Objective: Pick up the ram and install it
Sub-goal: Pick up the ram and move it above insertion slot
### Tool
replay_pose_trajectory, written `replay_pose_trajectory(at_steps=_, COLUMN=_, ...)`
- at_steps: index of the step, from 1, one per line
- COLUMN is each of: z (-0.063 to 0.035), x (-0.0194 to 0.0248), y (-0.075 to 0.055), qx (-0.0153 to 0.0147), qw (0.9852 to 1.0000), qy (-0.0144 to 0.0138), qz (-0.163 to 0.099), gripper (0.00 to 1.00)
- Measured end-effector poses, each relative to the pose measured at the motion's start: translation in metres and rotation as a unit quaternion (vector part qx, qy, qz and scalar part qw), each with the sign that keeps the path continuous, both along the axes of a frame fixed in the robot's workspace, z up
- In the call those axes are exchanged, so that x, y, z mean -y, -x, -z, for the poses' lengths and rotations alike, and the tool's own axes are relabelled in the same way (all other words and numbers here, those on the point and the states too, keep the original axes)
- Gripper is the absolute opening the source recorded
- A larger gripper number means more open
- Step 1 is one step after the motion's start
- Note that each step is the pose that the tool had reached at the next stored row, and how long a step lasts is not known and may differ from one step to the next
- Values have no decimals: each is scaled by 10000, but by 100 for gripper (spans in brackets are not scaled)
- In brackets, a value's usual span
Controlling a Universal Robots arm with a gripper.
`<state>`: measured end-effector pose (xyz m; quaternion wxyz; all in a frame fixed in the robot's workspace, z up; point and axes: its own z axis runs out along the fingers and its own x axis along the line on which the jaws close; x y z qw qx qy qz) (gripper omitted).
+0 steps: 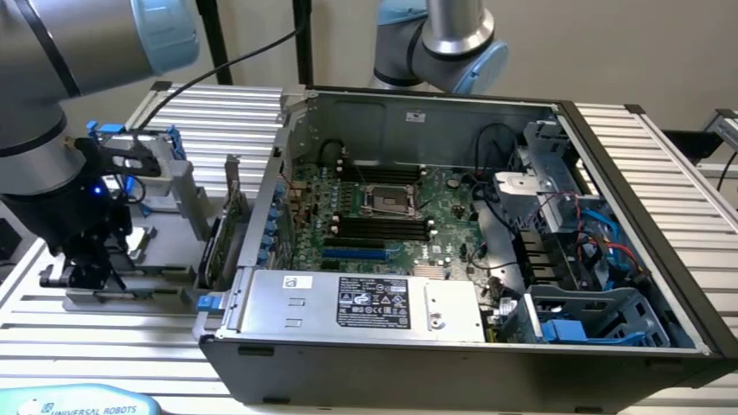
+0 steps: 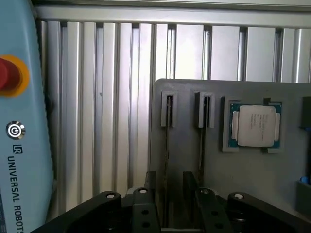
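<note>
The tool (image 2: 170, 183) is partly open, with nothing pinched between its fingers (image 2: 150, 180). It hangs over the grey holder tray (image 2: 272, 194) at the left of the exterior view, beside the open computer case (image 1: 461, 363). The tray rests on the slatted desk (image 1: 116, 337).

The ram (image 2: 167, 141) stands on edge in a tray slot, the one farther from the processor chip (image 2: 255, 125). A second stick (image 2: 202, 145) sits in the neighbouring slot. The fingers appear to straddle the line of the first stick (contact cannot be told).

Handling, judged:
- Light, thin, stiff board, but likely to crack if bent, with small chips on its faces.
- Take hold across the two flat faces, near mid-length of the upper edge, so that it lifts straight out of the slot without tilting.
- The smooth faces may slip under a weak pinch.
- The contact edge, down in the slot, is best left untouched.
</note>
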<state>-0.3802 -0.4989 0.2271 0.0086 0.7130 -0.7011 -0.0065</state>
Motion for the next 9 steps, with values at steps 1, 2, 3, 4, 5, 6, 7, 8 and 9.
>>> replay_pose_trajectory(at_steps=1, z=18, x=1, y=-1, qx=1, qw=10000, qy=0, qz=3, gripper=36)
replay_pose_trajectory(at_steps=2, z=36, x=2, y=-3, qx=2, qw=10000, qy=0, qz=5, gripper=36)
replay_pose_trajectory(at_steps=3, z=54, x=3, y=-4, qx=2, qw=10000, qy=0, qz=8, gripper=36)
replay_pose_trajectory(at_steps=4, z=72, x=3, y=-5, qx=2, qw=10000, qy=0, qz=11, gripper=36)
replay_pose_trajectory(at_steps=5, z=90, x=3, y=-6, qx=2, qw=10000, qy=1, qz=16, gripper=36)
replay_pose_trajectory(at_steps=6, z=108, x=3, y=-7, qx=2, qw=10000, qy=1, qz=24, gripper=36)
replay_pose_trajectory(at_steps=7, z=124, x=4, y=-8, qx=2, qw=10000, qy=1, qz=35, gripper=36)
replay_pose_trajectory(at_steps=8, z=140, x=4, y=-9, qx=3, qw=10000, qy=0, qz=48, gripper=36)
replay_pose_trajectory(at_steps=9, z=154, x=4, y=-10, qx=3, qw=10000, qy=0, qz=65, gripper=36)
